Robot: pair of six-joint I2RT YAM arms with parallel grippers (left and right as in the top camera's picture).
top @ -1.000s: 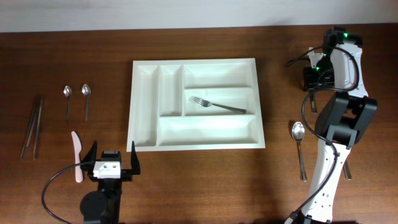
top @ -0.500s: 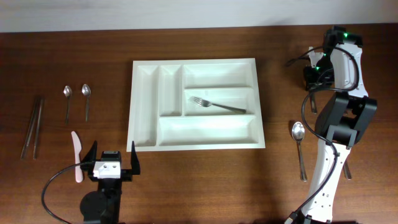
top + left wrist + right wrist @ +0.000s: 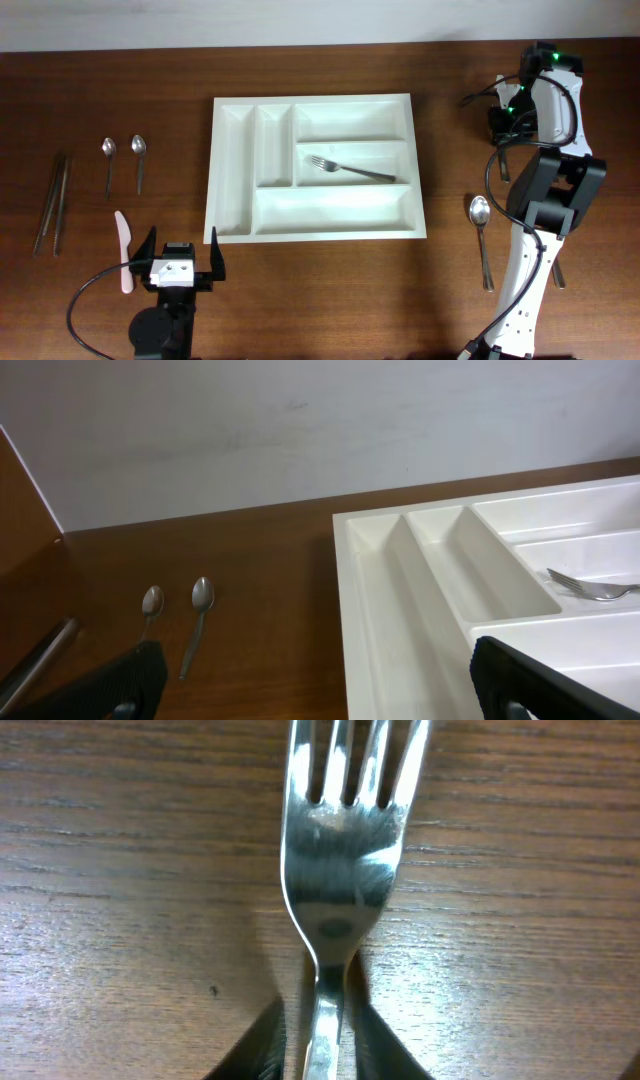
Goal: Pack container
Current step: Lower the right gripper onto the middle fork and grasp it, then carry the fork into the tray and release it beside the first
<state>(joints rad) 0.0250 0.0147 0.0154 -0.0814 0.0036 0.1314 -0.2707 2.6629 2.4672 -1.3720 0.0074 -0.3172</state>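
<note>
You're seeing the container showing plain white against the dark reddish-brown wood grain of the table, the fork inside it gleaming silver, and the knife off left glowing pale pink.

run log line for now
left gripper open | right gripper astride loose fork, grip unclear | cutlery tray holds packed fork

Even bright light, soft shadows, white container slightly washed out, fork glinting
</note>
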